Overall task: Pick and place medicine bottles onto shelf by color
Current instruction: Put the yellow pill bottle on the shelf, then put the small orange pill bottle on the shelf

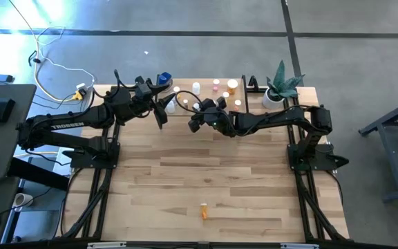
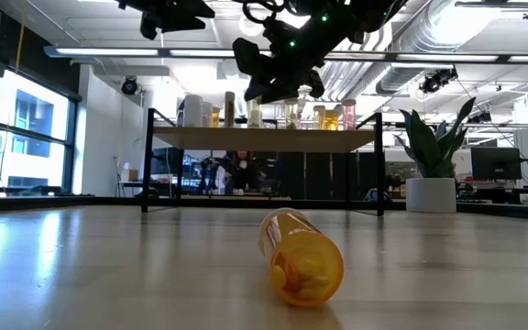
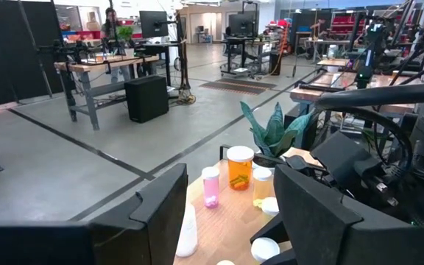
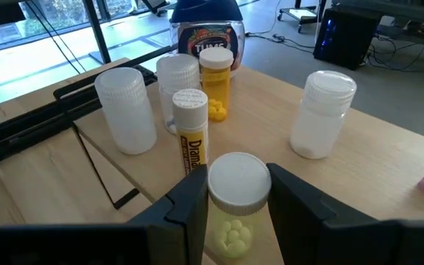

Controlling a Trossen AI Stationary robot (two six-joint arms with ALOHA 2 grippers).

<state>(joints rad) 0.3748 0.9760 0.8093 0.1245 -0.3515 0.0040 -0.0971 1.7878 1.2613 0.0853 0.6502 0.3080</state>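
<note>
From above, the right end effector (image 1: pixel 197 119) hangs over the near edge of the shelf (image 1: pixel 182 99), the left end effector (image 1: pixel 163 105) just beside it; a bump between the two arms is the nearest hazard. "TROSSEN" reads along the left arm.

At bench level, a lone orange bottle (image 2: pixel 301 257) lies on its side well short of both end effectors, free to roll.

The left wrist camera shows its fingers parted around nothing, with a pink vial (image 3: pixel 210 186) and an amber bottle (image 3: pixel 239 167) ahead.

The right wrist camera shows its fingers clamped on a white-capped bottle of pale pills (image 4: pixel 236 199). Just beyond stands a tall tube (image 4: pixel 190 129) lettered "Diam…", easily toppled, and behind it a blue-topped "TUMS" jar (image 4: pixel 206 33).
</note>
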